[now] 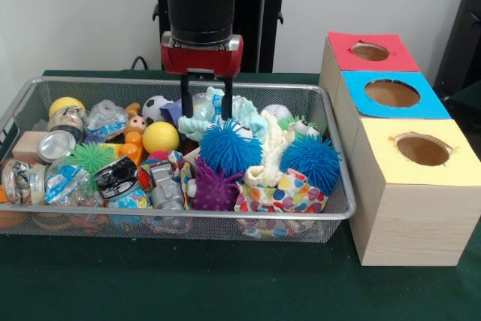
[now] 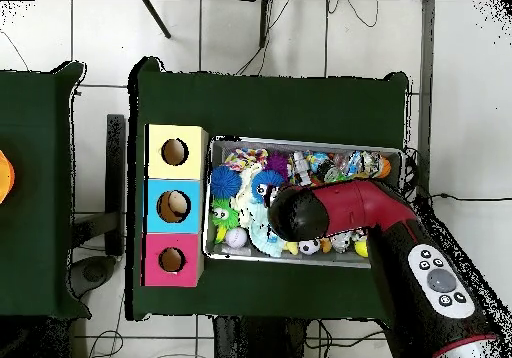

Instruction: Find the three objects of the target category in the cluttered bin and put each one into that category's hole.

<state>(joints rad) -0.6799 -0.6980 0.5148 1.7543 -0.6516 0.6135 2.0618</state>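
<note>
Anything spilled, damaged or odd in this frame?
Nothing spilled: all the clutter sits inside the bin. One oddity: the yellow hole has a ragged, torn paper edge. The open gripper hangs over the bin's far side.

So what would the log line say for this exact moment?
gripper: open, over mint-green cloth | polka-dot cloth: in bin | yellow hole: empty
</note>
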